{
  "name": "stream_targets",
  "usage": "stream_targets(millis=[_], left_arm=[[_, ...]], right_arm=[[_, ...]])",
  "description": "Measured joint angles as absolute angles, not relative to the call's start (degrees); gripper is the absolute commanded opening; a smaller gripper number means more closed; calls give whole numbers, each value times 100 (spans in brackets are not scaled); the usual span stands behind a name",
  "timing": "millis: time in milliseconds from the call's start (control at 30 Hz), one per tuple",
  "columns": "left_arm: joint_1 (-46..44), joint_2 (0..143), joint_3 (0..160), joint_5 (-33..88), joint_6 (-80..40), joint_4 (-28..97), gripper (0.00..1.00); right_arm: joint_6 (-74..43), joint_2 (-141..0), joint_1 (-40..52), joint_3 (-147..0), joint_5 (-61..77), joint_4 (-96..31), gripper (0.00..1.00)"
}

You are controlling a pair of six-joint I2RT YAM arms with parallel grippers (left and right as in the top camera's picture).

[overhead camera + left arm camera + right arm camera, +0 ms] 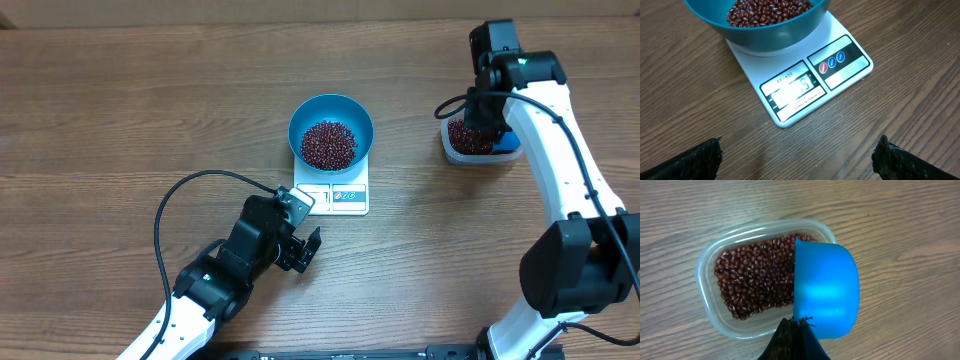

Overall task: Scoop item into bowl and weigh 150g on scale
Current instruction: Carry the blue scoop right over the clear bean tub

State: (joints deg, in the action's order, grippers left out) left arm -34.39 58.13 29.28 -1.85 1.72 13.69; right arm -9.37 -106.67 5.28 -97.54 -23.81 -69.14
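Wood surface (100,120): carries our whole weighing setup.
Left fingers (303,250): spread, empty, parked facing the scale (345,196) so we can read it.
Scale: sits under the bowl (298,120); digits blurred.
Bowl: holds a heap of beans (329,145).
Right fingers (796,330): clenched on the scoop (826,287), poised above the tub (705,275) of beans, probably for topping up.

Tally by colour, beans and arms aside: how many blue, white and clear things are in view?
Blue: 2, the bowl and the scoop
White: 1, the scale
Clear: 1, the tub
Total: 4
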Motion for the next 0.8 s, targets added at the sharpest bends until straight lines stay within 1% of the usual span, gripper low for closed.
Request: stream_targets(millis=[467, 800], left_arm=[[-3439, 5813, 2928, -187, 172, 1369, 100], [-3439, 5813, 2928, -187, 172, 1369, 99]], right_arm=[[-338, -10669, 801, -9754, -2729, -6834, 4], [-231, -10842, 801, -9754, -2751, -6853, 4]])
